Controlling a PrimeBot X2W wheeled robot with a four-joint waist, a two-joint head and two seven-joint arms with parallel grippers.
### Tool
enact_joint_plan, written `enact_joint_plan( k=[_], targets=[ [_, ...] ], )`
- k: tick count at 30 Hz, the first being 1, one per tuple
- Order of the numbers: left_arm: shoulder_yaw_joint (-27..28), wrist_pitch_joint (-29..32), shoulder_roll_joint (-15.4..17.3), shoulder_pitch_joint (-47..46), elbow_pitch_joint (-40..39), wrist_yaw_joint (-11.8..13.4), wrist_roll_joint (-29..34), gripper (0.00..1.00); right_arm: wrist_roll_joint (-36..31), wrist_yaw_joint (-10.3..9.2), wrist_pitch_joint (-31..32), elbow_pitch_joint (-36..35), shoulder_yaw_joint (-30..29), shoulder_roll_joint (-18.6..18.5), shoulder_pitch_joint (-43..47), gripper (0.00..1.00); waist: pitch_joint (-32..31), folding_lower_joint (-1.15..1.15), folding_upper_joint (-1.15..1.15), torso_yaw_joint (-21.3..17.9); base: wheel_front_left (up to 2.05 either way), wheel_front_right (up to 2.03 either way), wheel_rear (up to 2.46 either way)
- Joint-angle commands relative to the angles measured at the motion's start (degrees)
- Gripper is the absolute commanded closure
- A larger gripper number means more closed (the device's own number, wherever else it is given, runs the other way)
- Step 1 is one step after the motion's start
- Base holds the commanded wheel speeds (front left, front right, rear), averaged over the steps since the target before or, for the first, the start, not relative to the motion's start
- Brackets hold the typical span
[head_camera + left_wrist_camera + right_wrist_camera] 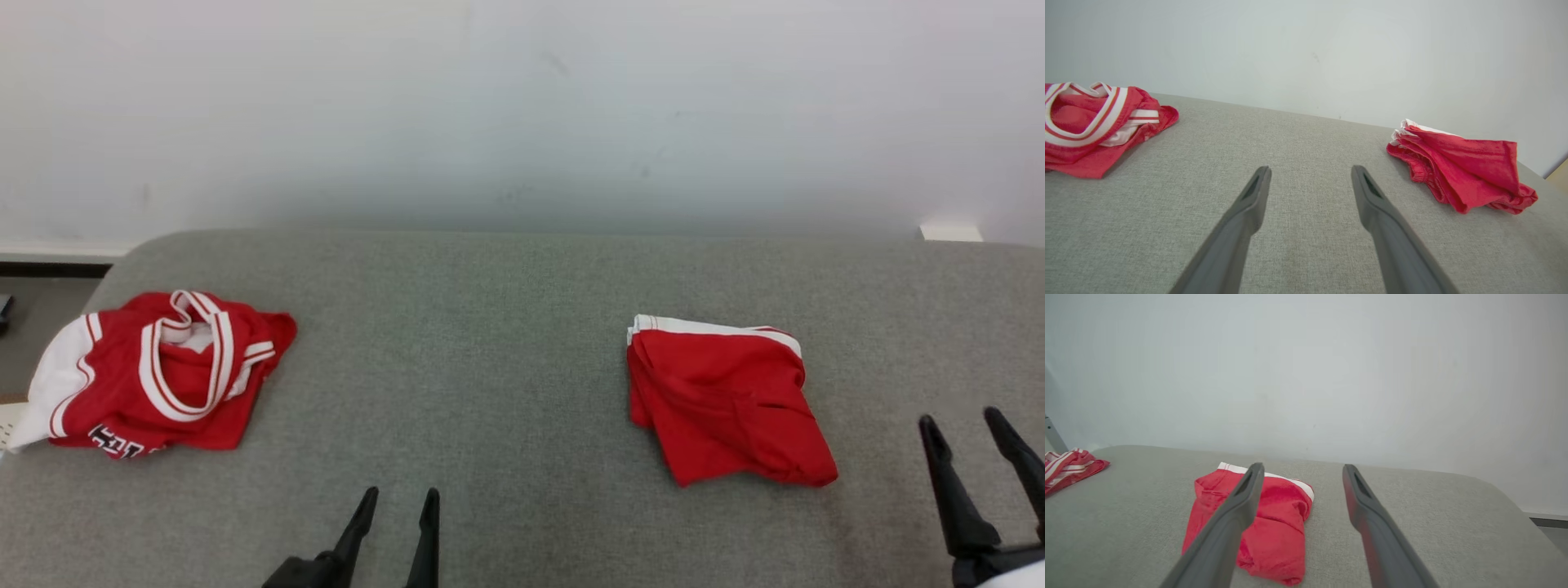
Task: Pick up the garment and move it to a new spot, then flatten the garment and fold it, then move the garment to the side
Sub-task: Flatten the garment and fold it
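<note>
- The folded red garment [722,400] lies on the grey table [490,269], a loose packet with a white band along its far edge. It looks done and set aside, so the task seems at or near its end for this piece.
- The right gripper [959,416] hovers just to the right of that garment and a little nearer the robot. Its jaws stand wide apart and hold nothing.
- The left gripper [402,492] hangs well to the left of the folded garment, nearer the robot. Its jaws are likewise spread wide and empty.
- Risk: the fold is slack, with layers bulging at the near corner. A careless sweep of the right gripper past it could catch an edge and drag the packet open.
- Risk: the crumpled jersey [159,371], red with white trim, sits far to the left of the folded garment, right at the table's edge (one white sleeve seems to lie over it). A tug from the wrong side could pull it off.
- Risk: if the jersey is next, a pinch into the heap may take only one layer, so it lifts in a tangle.
- Count: two garments (one folded, one crumpled), two grippers with two fingers each, one table.
</note>
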Motion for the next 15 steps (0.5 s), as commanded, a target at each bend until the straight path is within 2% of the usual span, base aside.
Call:
enact_joint_plan(
  k=[1,7,15],
  targets=[
    [0.6,0.0,0.2,1.2,-0.3,-0.1,1.1,0.00,-0.9,-0.11,-3.1,1.5,-2.0,0.3,2.5,0.00,-1.1,0.00,0.00,-0.7,0.00,0.00,0.00],
    [2.7,0.0,0.2,2.7,-1.3,-0.4,2.1,0.00,-1.9,-0.12,-11.3,7.3,-7.3,1.5,7.8,0.00,-2.0,0.00,0.00,-1.4,0.00,0.00,0.00],
    [3.8,0.0,0.2,3.5,-1.7,-1.1,4.0,0.00,-3.1,-0.12,-13.9,12.7,-6.8,1.3,5.9,0.00,-1.8,0.00,0.00,-1.5,0.00,0.00,0.00]
  ],
)
